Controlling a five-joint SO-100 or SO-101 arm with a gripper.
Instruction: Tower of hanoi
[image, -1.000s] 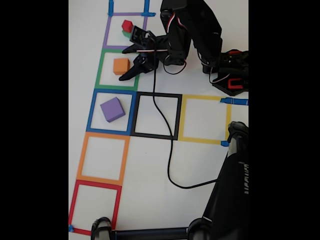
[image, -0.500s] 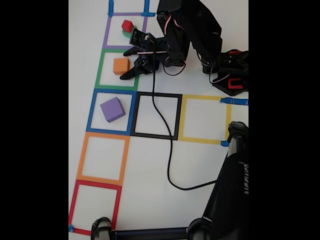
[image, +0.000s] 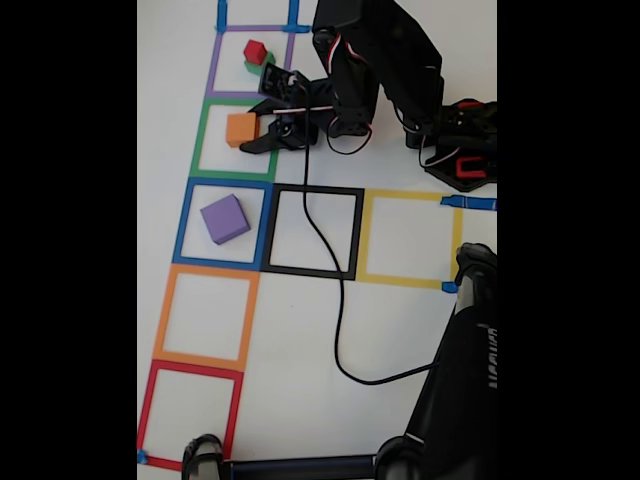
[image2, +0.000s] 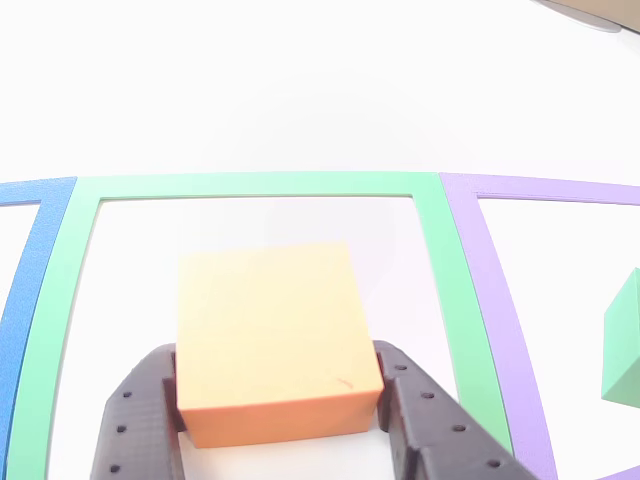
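Gripper (image2: 280, 405) jaws are spread to cube width and sit flush on either side of the orange cube (image2: 270, 330), one black finger (image2: 140, 420) on each face, so it looks pinched. Cube sits inside the green tape square (image: 205, 140) in the fixed view. Purple cube (image: 224, 218) is alone in the blue square (image: 185, 222). Red cube (image: 255, 50) sits on the green cube (image: 266, 59) in the purple square (image: 214, 62), close above the gripper there.

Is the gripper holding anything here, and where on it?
The gripper brackets the orange cube at its two opposite side faces, near the bottom; a firm clamp cannot be confirmed.
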